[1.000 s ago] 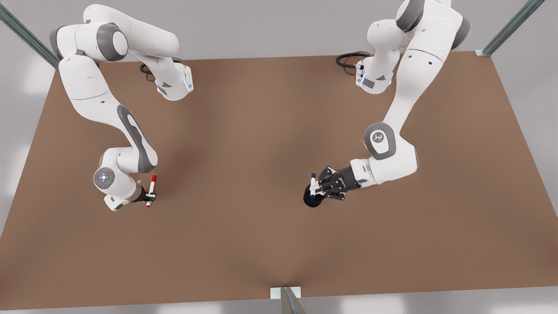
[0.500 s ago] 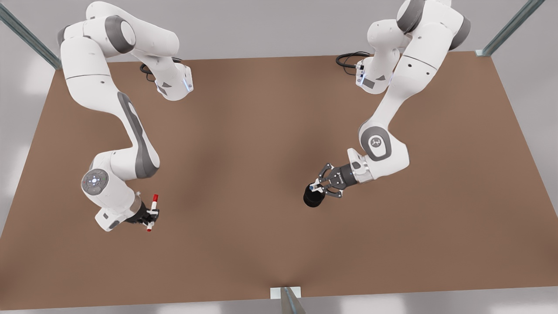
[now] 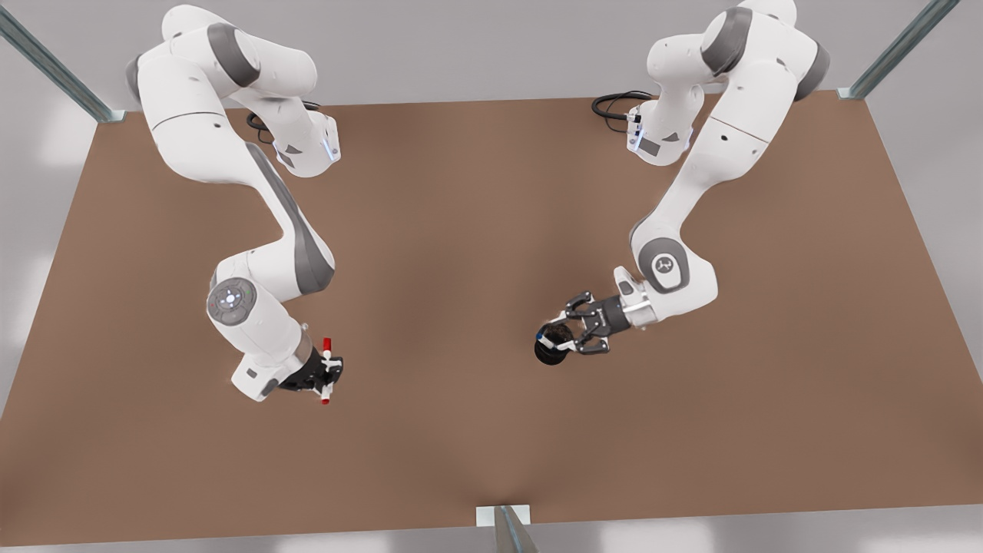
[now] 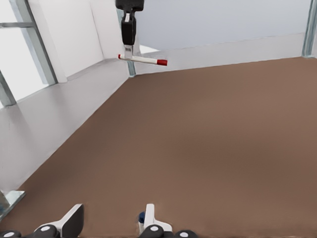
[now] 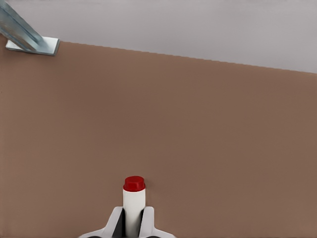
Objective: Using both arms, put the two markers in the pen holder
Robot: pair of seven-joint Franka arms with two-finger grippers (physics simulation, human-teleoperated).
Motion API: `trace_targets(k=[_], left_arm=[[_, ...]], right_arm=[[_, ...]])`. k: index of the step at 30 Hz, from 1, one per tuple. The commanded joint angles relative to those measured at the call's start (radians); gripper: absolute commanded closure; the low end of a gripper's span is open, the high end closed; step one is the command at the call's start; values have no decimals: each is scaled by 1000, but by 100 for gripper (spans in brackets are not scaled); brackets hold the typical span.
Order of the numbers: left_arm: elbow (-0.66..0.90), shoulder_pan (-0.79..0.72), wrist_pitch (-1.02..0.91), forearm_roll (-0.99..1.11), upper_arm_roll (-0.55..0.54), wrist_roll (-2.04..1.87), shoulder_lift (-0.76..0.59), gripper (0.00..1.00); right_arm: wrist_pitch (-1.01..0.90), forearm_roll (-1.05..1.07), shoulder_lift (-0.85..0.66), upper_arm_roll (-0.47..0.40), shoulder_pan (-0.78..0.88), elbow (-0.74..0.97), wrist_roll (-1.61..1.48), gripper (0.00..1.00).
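Black mesh pen holder (image 3: pixel 550 347): on brown table (image 3: pixel 461 230), blue-capped white marker (image 3: pixel 544 336) inside.
Left gripper (image 3: pixel 569 331): released, beside holder.
Red-capped white marker (image 3: pixel 326 369): light, stiff, slippery; clenched mid-barrel by right gripper (image 3: pixel 329 372), well apart.

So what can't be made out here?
- Blue marker: how deep it sits in the holder. In the front view the open left gripper overlaps it, and the left wrist view's edge cuts it off.
- Red marker: its lower barrel. In the right wrist view the right gripper hides it.
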Motion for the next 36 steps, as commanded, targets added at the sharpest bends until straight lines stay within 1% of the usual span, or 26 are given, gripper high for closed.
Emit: trace_targets(k=[1,2,3,4,5,6,7,8,9,10,12,13,14,15,16,17,18,19,20,23,26,30,33,34,35,36], left_arm=[[22,122,-160,239,4,136,-25,0],[111,220,-310,463,2,-60,-21,0],[199,280,-428,595,4,-195,-18,0],[282,308,-496,733,5,-410,-18,0],[358,306,-541,868,5,-629,-19,0],[438,298,-599,1006,4,-895,-21,0],[493,291,-642,1196,-7,-1188,-27,0],[547,289,-774,1267,-2,-1523,-39,0],[576,274,-860,1454,-9,-1922,-99,0],[576,249,-887,1523,-9,-2072,-150,0],[576,265,-933,1524,19,-2354,-217,0],[555,178,-933,1518,143,-2397,-266,0],[540,6,-929,1506,348,-2438,-298,0],[501,-102,-921,1489,450,-2578,-326,0],[478,-165,-890,1477,488,-2687,-329,0],[421,-214,-791,1474,511,-2809,-332,0],[424,-211,-769,1448,508,-2848,-299,0],[476,-223,-783,1440,507,-2859,-233,0],[512,-219,-788,1440,511,-2859,-203,0],[520,-219,-739,1455,516,-2994,-199,0],[520,-225,-734,1460,511,-2986,-203,0],[523,-225,-737,1452,505,-2819,-205,0],[521,-226,-735,1445,505,-2811,-205,0],[521,-225,-735,1445,505,-2811,-203,0],[520,-220,-734,1408,508,-2811,-200,0],[520,-199,-732,1403,510,-2808,-199,0]], right_arm=[[143,-13,22,2,30,10,92,79],[212,-13,45,2,60,24,93,79],[285,-10,59,2,81,24,92,79],[374,-8,66,11,84,24,89,79],[425,-10,65,37,86,26,90,79],[503,-8,65,43,87,26,90,79],[560,-8,65,48,90,26,92,79],[569,-8,65,62,104,24,95,79],[569,-7,65,62,121,24,95,79],[577,-8,65,62,138,24,96,79],[629,-8,65,62,185,24,93,79],[649,-10,65,63,204,26,95,79],[651,-8,65,62,227,44,96,79],[651,-8,82,60,256,82,96,79],[651,-8,123,59,284,150,96,79],[651,-8,169,54,314,203,95,79],[651,-8,197,52,334,243,93,79],[649,-8,224,48,343,277,93,79],[649,-8,243,45,365,302,93,79],[652,-8,301,45,426,378,95,79],[711,-8,321,51,474,386,96,79],[761,-7,339,56,503,386,98,79],[848,-8,382,42,520,412,92,79],[936,-8,428,22,543,420,90,79],[951,-11,450,-1,563,420,87,79],[953,-10,465,-64,609,428,90,79]])
